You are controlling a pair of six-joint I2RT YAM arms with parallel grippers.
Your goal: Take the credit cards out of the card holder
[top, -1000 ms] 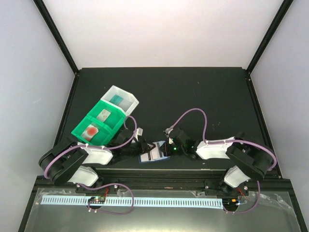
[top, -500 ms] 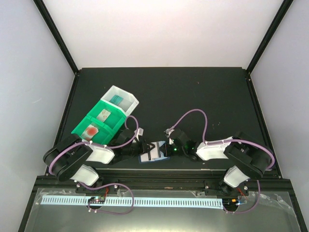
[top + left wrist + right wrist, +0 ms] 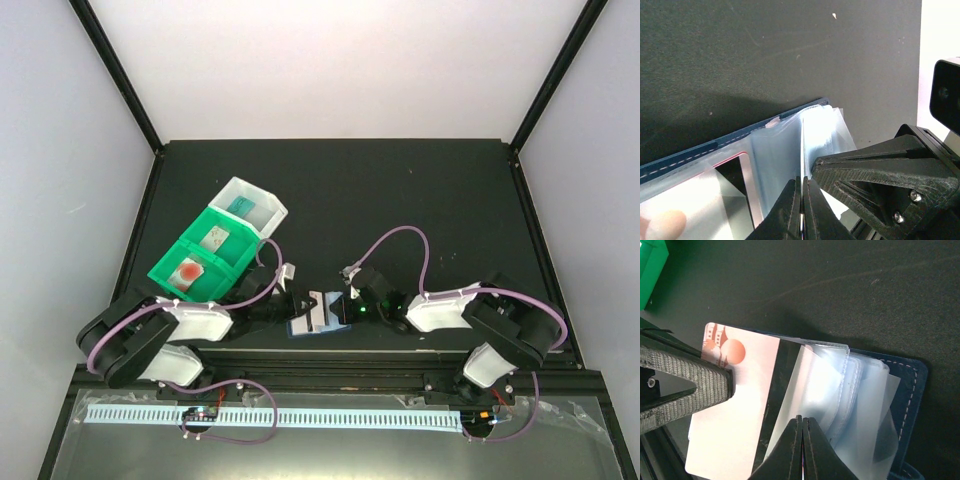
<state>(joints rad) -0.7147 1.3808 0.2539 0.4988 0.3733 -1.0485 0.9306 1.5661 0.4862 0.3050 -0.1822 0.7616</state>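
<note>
Black tabletop [image 3: 400, 200]: the open card holder [image 3: 905, 390] is lying at its near edge, between both arms. The left gripper [image 3: 802, 182] has just finished closing and is pinching a pale credit card [image 3: 735, 425] sticking out of the holder. The right gripper [image 3: 801, 420] is pinching the clear sleeves [image 3: 840, 390], so pulling can likely begin.

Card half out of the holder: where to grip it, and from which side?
Pinch the card at its bare end by the red-orange circle, coming from the side away from the card holder. That end lies clear of the sleeves; past the stripe it sits inside one. The left gripper is shut there; a straight outward pull should work.
</note>
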